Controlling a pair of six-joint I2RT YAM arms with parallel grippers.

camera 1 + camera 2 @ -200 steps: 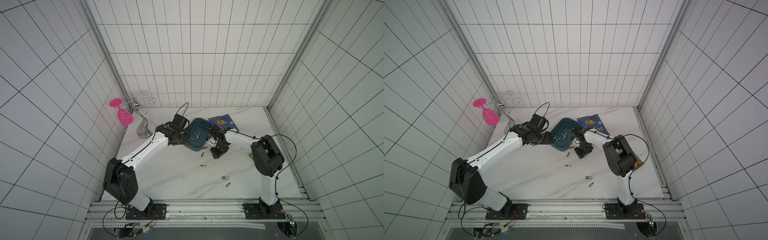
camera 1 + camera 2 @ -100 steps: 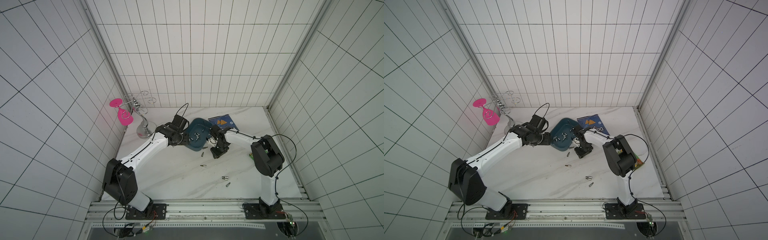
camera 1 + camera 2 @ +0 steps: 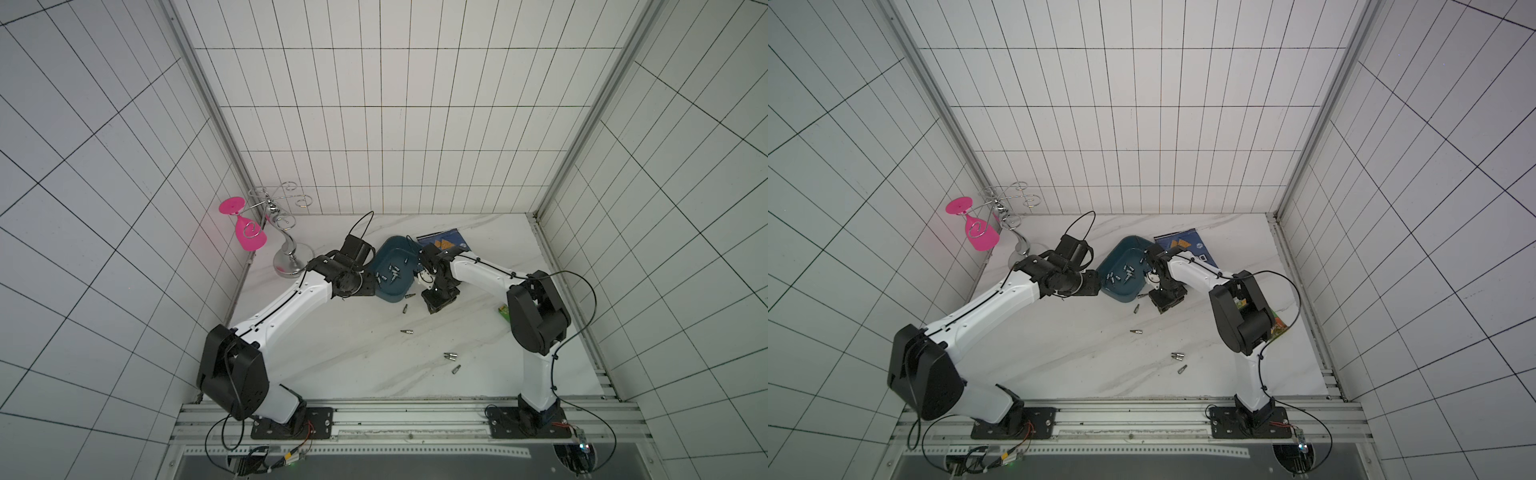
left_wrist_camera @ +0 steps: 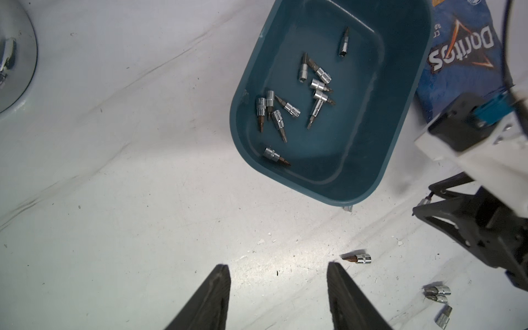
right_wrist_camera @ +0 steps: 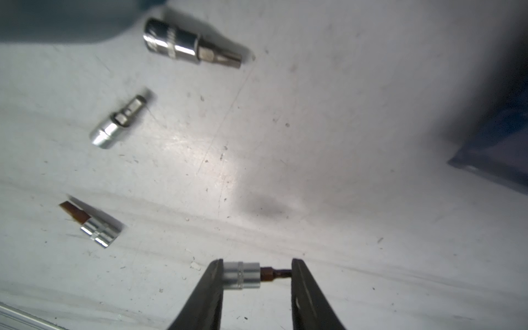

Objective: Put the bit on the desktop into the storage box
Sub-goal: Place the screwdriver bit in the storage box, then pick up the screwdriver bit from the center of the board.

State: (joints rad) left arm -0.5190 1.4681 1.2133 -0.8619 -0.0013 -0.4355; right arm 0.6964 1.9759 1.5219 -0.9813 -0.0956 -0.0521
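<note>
Low over the desktop (image 3: 353,353), right gripper (image 5: 257,265) just right of the storage box (image 3: 397,249), at its near corner | jaws set narrow, pinching the bit (image 5: 243,275) end to end | bit's long axis runs finger to finger, silver socket against one, brown tip against the other | left gripper (image 4: 278,285) half-open, empty, hovering.

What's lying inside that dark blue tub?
About ten silver bits lie loose on the storage box's floor; nothing else shows. The left wrist view cuts off its far end.
</note>
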